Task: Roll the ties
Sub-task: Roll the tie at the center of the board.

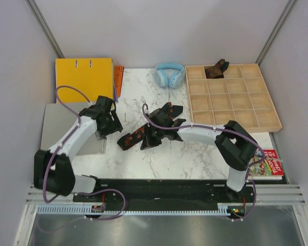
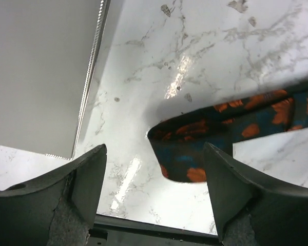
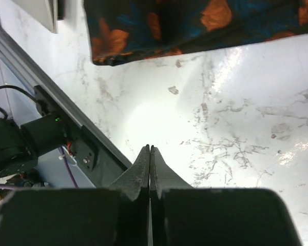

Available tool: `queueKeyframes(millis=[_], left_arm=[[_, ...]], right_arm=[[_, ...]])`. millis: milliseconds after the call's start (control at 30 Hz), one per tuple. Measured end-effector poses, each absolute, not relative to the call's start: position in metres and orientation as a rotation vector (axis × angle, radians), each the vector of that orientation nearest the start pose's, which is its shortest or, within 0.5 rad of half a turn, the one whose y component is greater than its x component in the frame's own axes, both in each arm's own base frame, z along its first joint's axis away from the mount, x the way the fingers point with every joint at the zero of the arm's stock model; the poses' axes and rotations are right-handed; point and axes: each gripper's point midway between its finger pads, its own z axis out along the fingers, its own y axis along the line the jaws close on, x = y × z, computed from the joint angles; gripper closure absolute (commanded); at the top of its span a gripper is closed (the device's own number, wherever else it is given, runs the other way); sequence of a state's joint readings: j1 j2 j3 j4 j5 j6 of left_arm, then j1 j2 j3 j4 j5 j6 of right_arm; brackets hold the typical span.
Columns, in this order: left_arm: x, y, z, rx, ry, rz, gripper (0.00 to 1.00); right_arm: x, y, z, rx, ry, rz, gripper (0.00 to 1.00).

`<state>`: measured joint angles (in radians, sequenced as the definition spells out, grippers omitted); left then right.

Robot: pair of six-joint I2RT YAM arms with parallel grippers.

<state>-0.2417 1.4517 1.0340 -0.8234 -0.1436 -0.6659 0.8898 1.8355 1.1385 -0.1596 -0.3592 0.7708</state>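
1. Noting left gripper (image 2: 154, 154) with fingers spread wide, clasping nothing.
2. Logging black and orange tie (image 2: 195, 148) lying on marble table (image 2: 220, 56) just ahead of it, with the end reaching in between the fingertips, nearer the right-hand finger; contact not discernible.
3. Noting right gripper (image 3: 150, 154) with fingers pressed together, nothing between them, hanging over bare marble.
4. Recording same tie lying ahead of that gripper, apart from its tips.
5. Seeing, from the top view, both grippers working near the tie's near end, with the strip running away beyond the right gripper.
6. Logging brown tie (image 1: 216, 69) bunched in a far-row compartment of wooden tray (image 1: 246, 100), well beyond the right gripper.
7. Noting light-blue headphones (image 1: 169, 74) far ahead of both grippers, just beside the tray.
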Motion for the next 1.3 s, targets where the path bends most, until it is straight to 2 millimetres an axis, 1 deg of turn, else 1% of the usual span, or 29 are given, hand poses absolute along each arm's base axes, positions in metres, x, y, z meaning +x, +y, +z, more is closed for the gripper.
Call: queueKeyframes(millis=[67,133,200,300,367,467,533,633,733,800,900,1133,1300], left_arm=[[0.265,-0.066,0.097,-0.612,2.645,-0.07,0.19],[0.251,-0.064,0.105,-0.61,2.596,-0.111,0.2],[0.238,-0.064,0.109,-0.622,2.554,-0.166,0.22],[0.226,-0.067,0.105,-0.643,2.514,-0.24,0.25],[0.215,-0.071,0.094,-0.666,2.51,-0.286,0.25],[0.203,-0.076,0.076,-0.69,2.522,-0.346,0.25],[0.198,-0.079,0.069,-0.701,2.521,-0.375,0.25],[0.2,-0.082,0.068,-0.7,2.488,-0.414,0.26],[0.206,-0.083,0.075,-0.689,2.437,-0.446,0.26],[0.21,-0.084,0.078,-0.683,2.411,-0.46,0.26],[0.213,-0.085,0.079,-0.678,2.396,-0.469,0.26],[0.212,-0.085,0.067,-0.68,2.398,-0.469,0.27],[0.217,-0.087,0.068,-0.672,2.377,-0.485,0.27]], right_arm=[[0.215,0.404,0.08,-0.368,2.667,1.093,0.99],[0.224,0.41,0.093,-0.377,2.637,1.112,0.99],[0.234,0.418,0.111,-0.386,2.599,1.146,0.99],[0.25,0.435,0.133,-0.398,2.543,1.204,1.0],[0.259,0.448,0.141,-0.413,2.515,1.248,1.0],[0.262,0.46,0.135,-0.426,2.527,1.284,1.0],[0.262,0.463,0.121,-0.423,2.563,1.282,1.0],[0.26,0.464,0.1,-0.413,2.618,1.273,1.0],[0.259,0.465,0.086,-0.404,2.657,1.266,1.0],[0.26,0.467,0.081,-0.404,2.666,1.27,1.0],[0.26,0.469,0.08,-0.407,2.669,1.28,1.0],[0.261,0.471,0.078,-0.411,2.668,1.288,1.0],[0.264,0.473,0.073,-0.411,2.661,1.3,1.0]])
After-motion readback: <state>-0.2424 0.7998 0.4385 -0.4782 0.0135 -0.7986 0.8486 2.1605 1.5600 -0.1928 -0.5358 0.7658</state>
